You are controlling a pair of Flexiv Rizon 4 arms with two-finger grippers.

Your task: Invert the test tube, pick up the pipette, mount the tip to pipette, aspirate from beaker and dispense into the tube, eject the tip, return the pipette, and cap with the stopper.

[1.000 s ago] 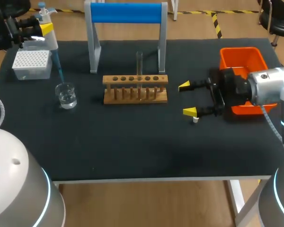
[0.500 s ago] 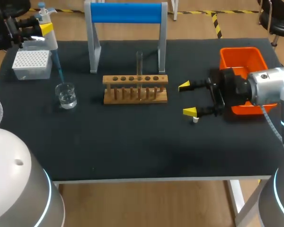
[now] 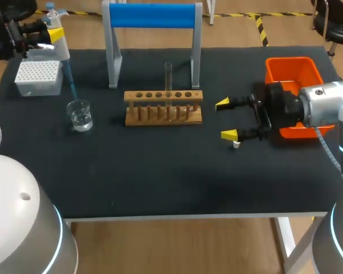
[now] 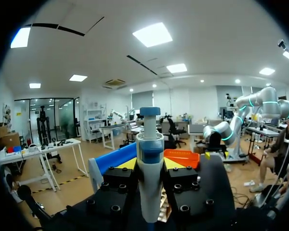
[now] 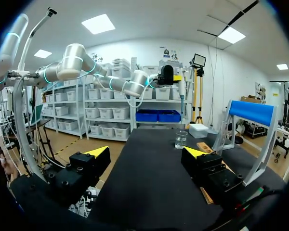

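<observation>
My left gripper [image 3: 48,36] is at the table's far left, shut on the white pipette [image 3: 59,40], which stands upright between its fingers [image 4: 149,179]. The pipette's blue tip [image 3: 70,80] slants down to the mouth of the glass beaker [image 3: 80,115], which holds clear liquid. A test tube [image 3: 168,80] stands upright in the wooden rack [image 3: 163,107]. My right gripper [image 3: 228,119] lies open to the right of the rack, nothing between its fingers [image 5: 147,153]. A small white stopper [image 3: 236,145] lies on the mat by its nearer finger. The right wrist view shows the beaker [image 5: 181,139] far ahead.
A white tip box [image 3: 39,77] sits behind the beaker at the far left. A stand with a blue top bar [image 3: 152,15] rises behind the rack. An orange bin [image 3: 294,72] stands at the right, partly behind my right arm.
</observation>
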